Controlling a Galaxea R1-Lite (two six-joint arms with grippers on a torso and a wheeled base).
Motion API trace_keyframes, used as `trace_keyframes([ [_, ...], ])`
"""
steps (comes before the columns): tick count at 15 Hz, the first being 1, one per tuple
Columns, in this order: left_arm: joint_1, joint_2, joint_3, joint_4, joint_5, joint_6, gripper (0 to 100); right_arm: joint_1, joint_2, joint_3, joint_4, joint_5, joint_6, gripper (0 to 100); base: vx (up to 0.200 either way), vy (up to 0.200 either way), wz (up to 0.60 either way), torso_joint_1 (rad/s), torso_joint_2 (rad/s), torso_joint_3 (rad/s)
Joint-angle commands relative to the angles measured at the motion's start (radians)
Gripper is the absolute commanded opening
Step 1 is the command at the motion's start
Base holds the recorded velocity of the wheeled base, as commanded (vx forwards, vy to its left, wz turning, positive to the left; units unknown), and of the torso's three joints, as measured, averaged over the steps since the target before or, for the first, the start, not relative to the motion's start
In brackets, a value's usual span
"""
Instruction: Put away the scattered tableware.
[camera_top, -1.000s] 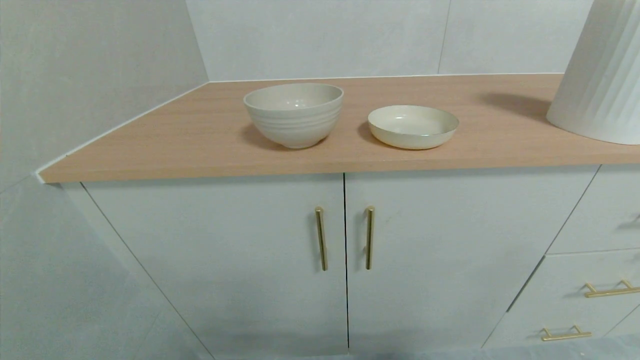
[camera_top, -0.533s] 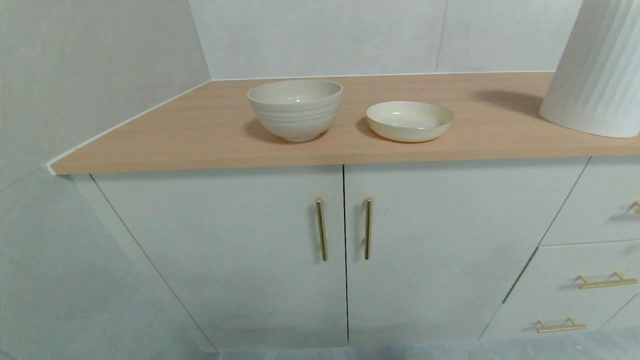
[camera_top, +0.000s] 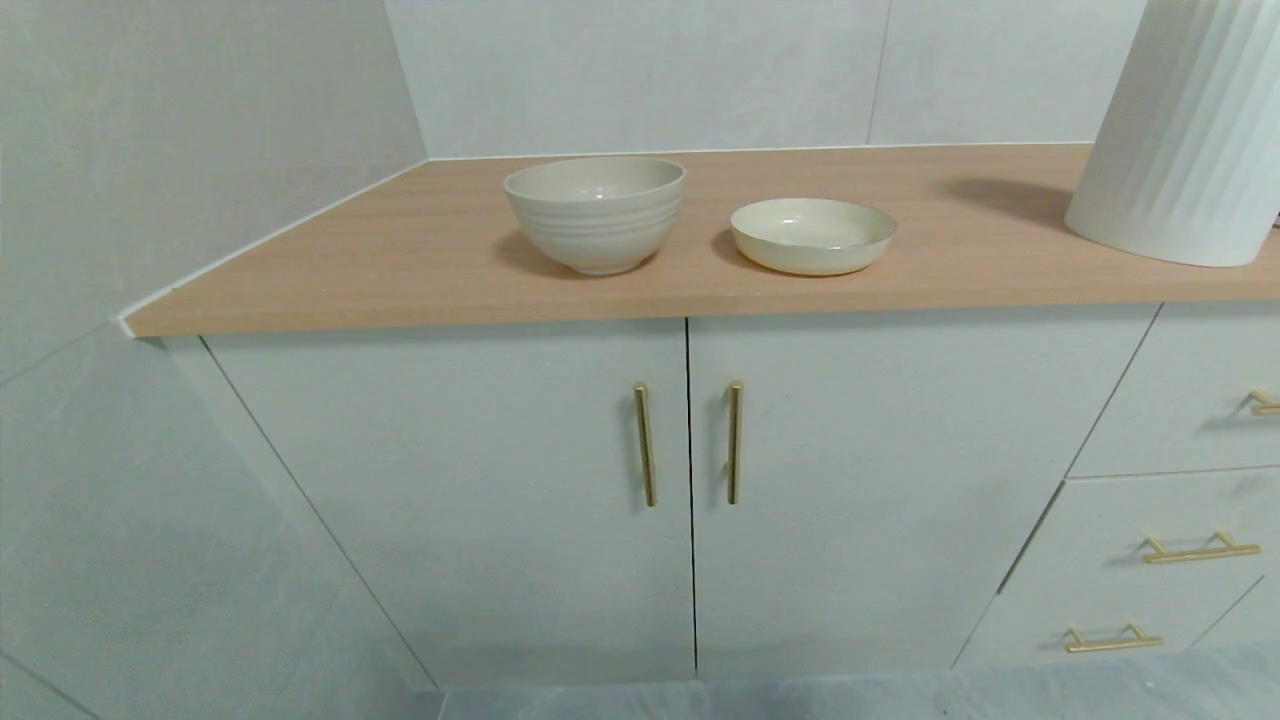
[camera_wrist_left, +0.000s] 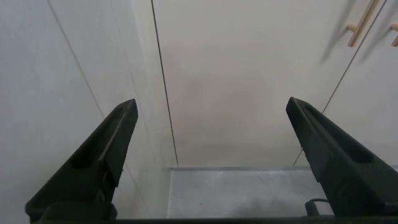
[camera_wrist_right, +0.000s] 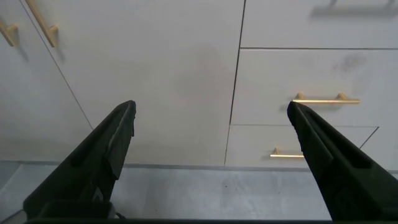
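In the head view we see a deep bowl (camera_top: 595, 213) and a flat dish (camera_top: 812, 234) side by side on the counter (camera_top: 400, 270). In the left wrist view our left gripper (camera_wrist_left: 210, 104) has its jaws wide apart, low by a cupboard door (camera_wrist_left: 249, 81). In the right wrist view our right gripper (camera_wrist_right: 210, 106) is wide apart too, by the drawers (camera_wrist_right: 311, 78). Both dishes sit high above the jaws. We think the bowl is nearer our left.

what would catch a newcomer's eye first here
A deep ribbed bowl and a shallow dish sit side by side, apart, on the wooden countertop, the bowl on the left. A white ribbed container stands at the counter's right end; gold handles mark the closed cabinet doors below.
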Motion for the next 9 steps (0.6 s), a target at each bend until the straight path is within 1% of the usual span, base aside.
trace_keyframes([
  [1,0.0,0.0,0.0,0.0,0.001,-0.001,100,0.001,0.0,-0.001,-0.003,0.002,-0.011,100,0.0,0.0,0.0,0.0,0.0,0.0],
  [2,0.0,0.0,0.0,0.0,0.001,-0.002,100,0.001,0.0,-0.041,-0.034,0.016,-0.005,100,0.0,0.0,0.0,0.0,0.0,0.0],
  [3,0.0,0.0,0.0,-0.002,0.001,-0.001,100,0.004,0.006,-0.115,-0.04,0.04,0.014,100,0.0,0.0,0.0,0.0,0.0,0.0],
  [4,0.0,0.0,0.0,0.0,0.001,-0.002,100,0.01,0.04,-0.152,-0.029,0.074,0.026,100,0.0,0.0,0.0,0.0,0.0,0.0],
  [6,0.0,0.0,0.0,0.0,0.001,-0.001,100,0.013,0.123,-0.158,0.0,0.143,0.023,100,0.0,0.0,0.0,0.0,0.0,0.0],
  [8,0.0,0.0,0.0,0.0,0.001,-0.001,100,0.019,0.295,-0.179,0.003,0.284,0.02,100,0.0,0.0,0.0,0.0,0.0,0.0],
  [9,0.0,0.0,0.0,0.0,0.001,-0.001,100,0.019,0.385,-0.195,-0.003,0.301,0.02,100,0.0,0.0,0.0,0.0,0.0,0.0],
])
